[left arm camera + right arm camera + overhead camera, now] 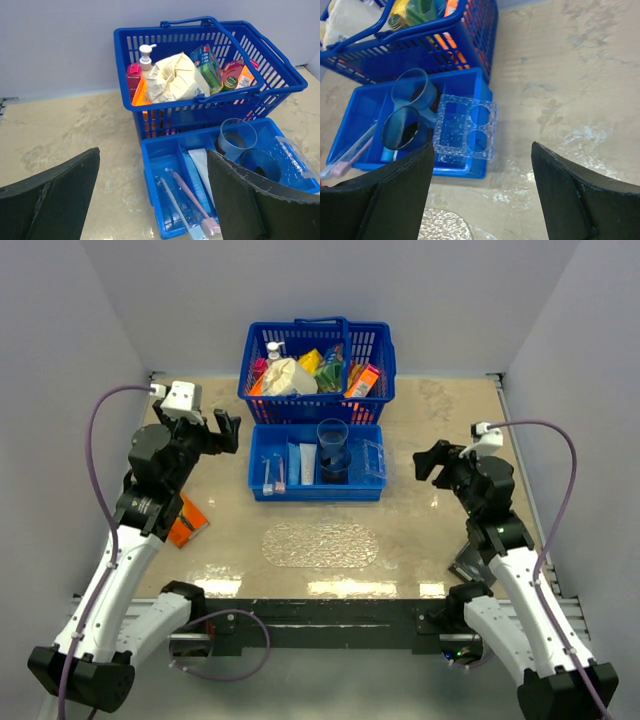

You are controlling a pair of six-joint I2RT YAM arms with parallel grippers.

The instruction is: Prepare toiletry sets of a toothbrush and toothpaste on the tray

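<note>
The clear, bumpy oval tray [320, 544] lies bare on the table in front of the blue divided bin [262, 455]; its edge also shows in the right wrist view [442, 227]. Two wrapped toothbrushes [192, 197] lie in the bin's left compartment. Beside them lie pale toothpaste tubes [200, 167]. Smoky clear cups [400, 127] stand in the bin's middle. My left gripper [226, 430] hovers open, left of the bin, nothing between its fingers [152, 152]. My right gripper [432, 462] hangs open to the right of the bin, also with nothing in it [482, 146].
A blue handled basket [318, 360] full of packets and a pump bottle stands behind the bin. A clear holder with round holes [466, 127] rests across the bin's right end. An orange packet [187, 522] lies under my left arm.
</note>
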